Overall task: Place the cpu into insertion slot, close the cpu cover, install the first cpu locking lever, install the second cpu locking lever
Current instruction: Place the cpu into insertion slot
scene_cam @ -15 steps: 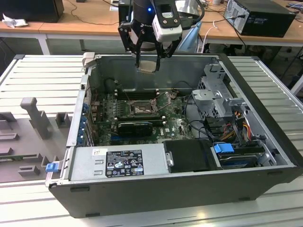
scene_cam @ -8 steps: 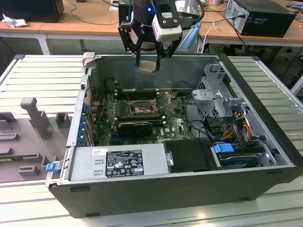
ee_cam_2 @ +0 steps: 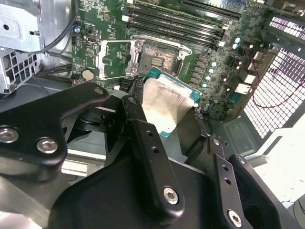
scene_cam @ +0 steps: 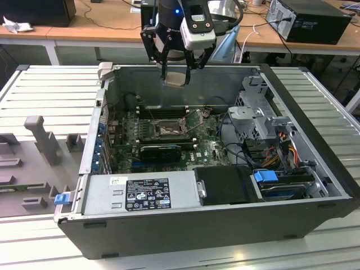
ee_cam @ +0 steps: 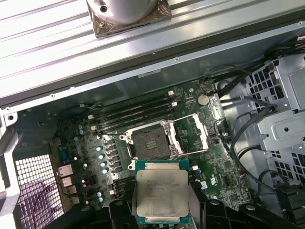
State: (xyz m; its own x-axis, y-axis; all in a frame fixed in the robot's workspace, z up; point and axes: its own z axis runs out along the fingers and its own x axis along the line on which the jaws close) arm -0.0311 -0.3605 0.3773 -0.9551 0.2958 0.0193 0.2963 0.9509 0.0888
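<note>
Hovering upper centre of exterior view, gripper (scene_cam: 176,75) jaws pinch cpu (ee_cam: 161,193) edges (slot (ee_cam: 150,143) below, cover (ee_cam: 196,131) flipped open).

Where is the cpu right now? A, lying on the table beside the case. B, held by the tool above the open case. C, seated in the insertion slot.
B: the cpu sits gripped in the tool, and the insertion slot below shows its bare pin field.

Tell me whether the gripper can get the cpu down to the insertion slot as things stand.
Probably yes: the gripper holds the cpu, the cpu cover stands open, and nothing lies over the insertion slot.
</note>
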